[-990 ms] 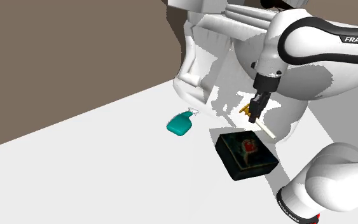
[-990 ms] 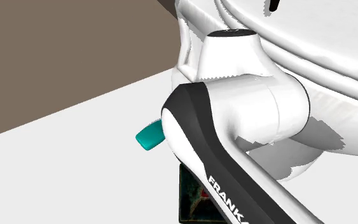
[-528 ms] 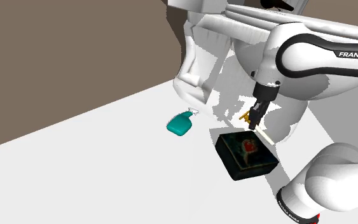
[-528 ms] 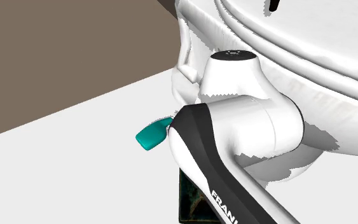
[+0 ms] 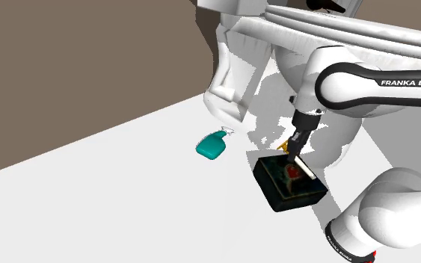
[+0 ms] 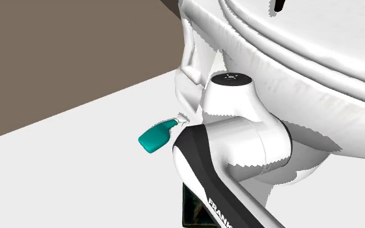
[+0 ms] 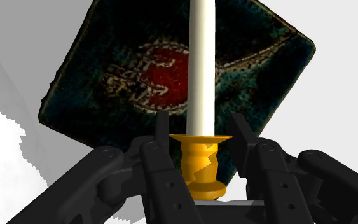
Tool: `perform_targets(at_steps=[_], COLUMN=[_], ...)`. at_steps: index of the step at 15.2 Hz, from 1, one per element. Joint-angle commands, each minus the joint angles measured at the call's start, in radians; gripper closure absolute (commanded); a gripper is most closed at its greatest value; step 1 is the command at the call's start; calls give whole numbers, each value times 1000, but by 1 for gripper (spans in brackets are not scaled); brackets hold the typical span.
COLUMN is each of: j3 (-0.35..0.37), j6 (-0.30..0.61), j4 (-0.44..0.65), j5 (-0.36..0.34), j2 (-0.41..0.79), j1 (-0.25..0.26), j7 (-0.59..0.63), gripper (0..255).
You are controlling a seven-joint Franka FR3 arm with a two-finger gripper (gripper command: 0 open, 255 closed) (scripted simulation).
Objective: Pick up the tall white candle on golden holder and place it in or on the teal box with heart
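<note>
Over the dark box point(image 7: 101, 95): candle point(image 7: 201, 63) clamped in hand point(image 7: 200, 127)

Black fingers point(image 7: 158, 172) grip the golden holder point(image 7: 201, 168) from both sides. White candle extends straight out from the hand. Beyond it lies the box lid with a red heart point(image 7: 165, 79). Contact between candle and lid: cannot tell. Teal spray bottle point(image 5: 211, 146) lies well apart, toward the shoulder view's left.

Candle point(image 7: 201, 63) tip out of wrist view

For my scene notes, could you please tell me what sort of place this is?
Perhaps a bathroom: a large white rounded fixture, a teal spray bottle on the white surface, and a plain brown wall.
</note>
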Motion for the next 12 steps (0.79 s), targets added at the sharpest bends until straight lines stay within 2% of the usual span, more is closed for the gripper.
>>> perform_targets(at_steps=[1, 8, 9, 12], j3=[-2, -2, -2, -2], j6=[35, 35, 35, 35], j4=[-29, -29, -29, -29], j5=[-2, -2, -2, -2], j2=[6, 6, 6, 6], j1=[-1, -1, -1, -1], j7=[-4, -4, -4, -4], gripper=[255, 255, 0, 0])
